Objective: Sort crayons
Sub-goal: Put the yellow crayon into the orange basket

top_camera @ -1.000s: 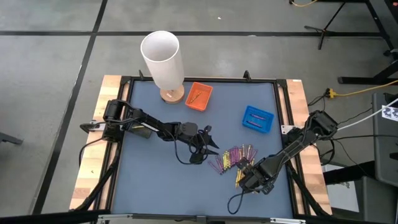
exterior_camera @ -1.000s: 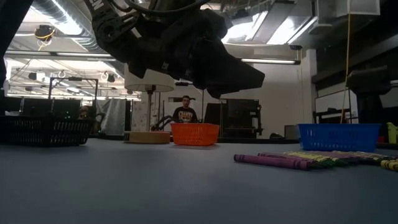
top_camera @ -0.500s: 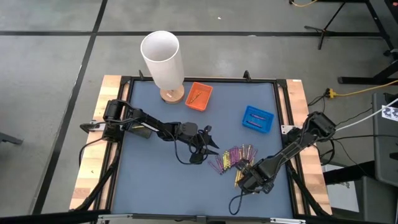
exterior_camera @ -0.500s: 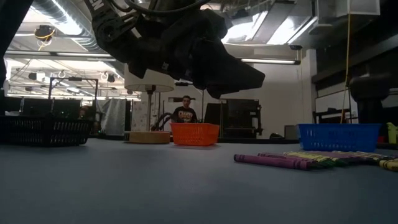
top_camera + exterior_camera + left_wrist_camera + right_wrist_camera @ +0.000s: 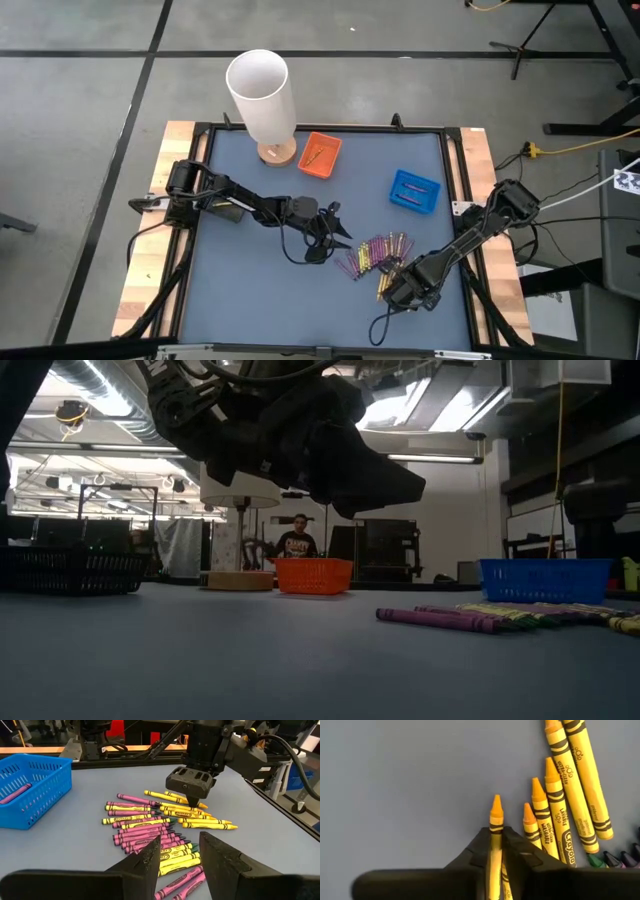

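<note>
Looking down, the right gripper (image 5: 397, 283) is set on the crayons (image 5: 376, 256), well in from the table (image 5: 250, 280) edge; bare mat lies leftward. Past its fingers (image 5: 475, 857), one yellow crayon (image 5: 495, 827) is pinched, apparently thinly, so slipping is risked. The left gripper (image 5: 177, 855) is spread, empty, nearby.

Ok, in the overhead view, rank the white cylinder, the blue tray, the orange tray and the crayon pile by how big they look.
1. white cylinder
2. crayon pile
3. blue tray and orange tray: these look alike, so they are not ranked apart.
</note>
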`<state>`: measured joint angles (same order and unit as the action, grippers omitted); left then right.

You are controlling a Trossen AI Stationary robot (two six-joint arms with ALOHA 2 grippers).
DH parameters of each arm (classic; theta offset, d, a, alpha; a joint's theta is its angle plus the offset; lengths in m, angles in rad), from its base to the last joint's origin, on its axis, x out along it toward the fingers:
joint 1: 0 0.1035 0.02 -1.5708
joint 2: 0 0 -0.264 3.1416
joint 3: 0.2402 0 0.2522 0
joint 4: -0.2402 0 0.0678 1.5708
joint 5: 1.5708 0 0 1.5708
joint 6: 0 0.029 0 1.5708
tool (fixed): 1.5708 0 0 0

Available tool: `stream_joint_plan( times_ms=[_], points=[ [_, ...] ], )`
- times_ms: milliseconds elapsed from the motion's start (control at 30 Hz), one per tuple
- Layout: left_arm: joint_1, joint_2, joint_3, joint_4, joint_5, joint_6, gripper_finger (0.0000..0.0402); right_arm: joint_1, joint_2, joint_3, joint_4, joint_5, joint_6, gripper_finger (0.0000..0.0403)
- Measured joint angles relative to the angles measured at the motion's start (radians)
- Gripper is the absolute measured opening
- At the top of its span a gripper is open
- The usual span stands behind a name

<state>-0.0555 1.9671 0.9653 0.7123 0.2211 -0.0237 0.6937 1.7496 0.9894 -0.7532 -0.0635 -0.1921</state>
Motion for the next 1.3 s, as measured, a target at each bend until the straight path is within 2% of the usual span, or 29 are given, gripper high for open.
stream_joint_plan(
  times_ms=[167,467,800,1067,1300],
  points=[
    [0.000,0.000,0.000,0.000,0.000,0.000,0.0120,0.000,0.000,0.000,0.000,0.000,0.001,0.0012],
    [0.000,0.000,0.000,0.000,0.000,0.000,0.0120,0.000,0.001,-0.001,0.000,-0.001,0.003,0.0028],
    [0.000,0.000,0.000,0.007,0.000,0.001,0.0120,0.000,0.007,0.071,-0.056,0.008,0.004,0.0017],
    [0.000,-0.034,-0.001,0.000,0.007,0.006,0.0120,0.000,0.006,0.122,-0.065,0.095,0.003,0.0020],
    [0.000,-0.174,-0.001,-0.141,0.007,0.092,0.0120,-0.035,0.005,0.164,-0.084,0.252,-0.029,0.0020]
  ],
)
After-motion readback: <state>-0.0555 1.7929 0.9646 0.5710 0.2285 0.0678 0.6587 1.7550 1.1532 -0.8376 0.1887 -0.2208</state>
